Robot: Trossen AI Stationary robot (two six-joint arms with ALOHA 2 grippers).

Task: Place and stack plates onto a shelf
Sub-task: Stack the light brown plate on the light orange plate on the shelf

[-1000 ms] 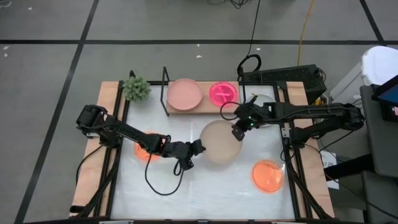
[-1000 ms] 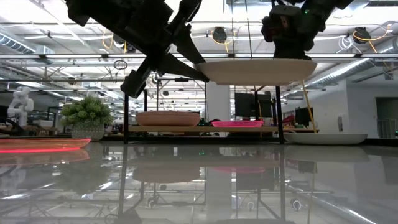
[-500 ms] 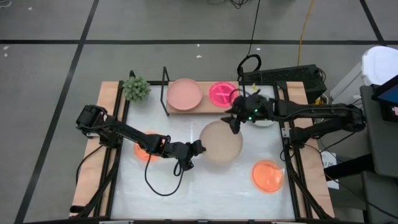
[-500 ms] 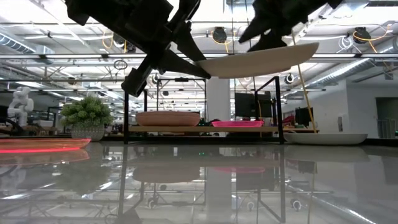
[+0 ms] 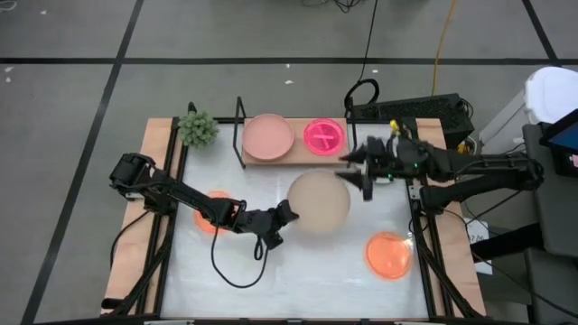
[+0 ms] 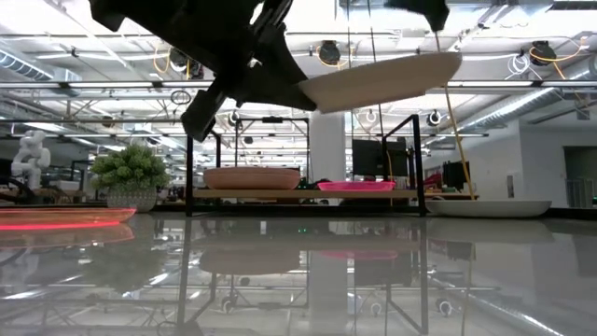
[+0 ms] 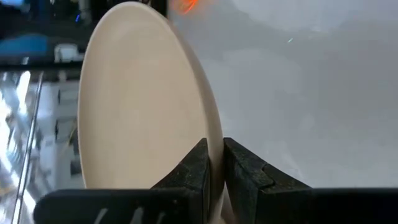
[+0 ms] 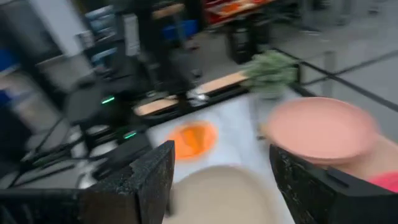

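Note:
A beige plate [image 5: 318,201] hangs in the air over the middle of the table, with my left gripper [image 5: 282,217] shut on it at its left side. My right gripper [image 5: 359,173] stands open just right of the plate and touches nothing; its own view shows its spread fingers above the plate [image 8: 217,194]. The shelf [image 5: 289,155], at the far middle, carries a dusty pink plate [image 5: 268,135] and a hot pink plate [image 5: 323,135], both resting flat on the board. My left gripper pinches the beige plate's rim [image 7: 214,152] between its two fingers [image 7: 198,167], one on each face. The fingers come roughly level from the table's left. The plate [image 6: 382,79] is lifted clear and tilted, its free right side higher.
One orange plate [image 5: 388,255] lies at the near right, another [image 5: 209,217] partly under my left arm. A pale plate [image 6: 490,207] sits at the right, beyond the shelf's end. A small plant [image 5: 197,128] stands left of the shelf.
My right gripper has opened, let go of the beige plate's right rim, and drawn up. The plate, level before, now tilts with its right side raised, held only by my left gripper.

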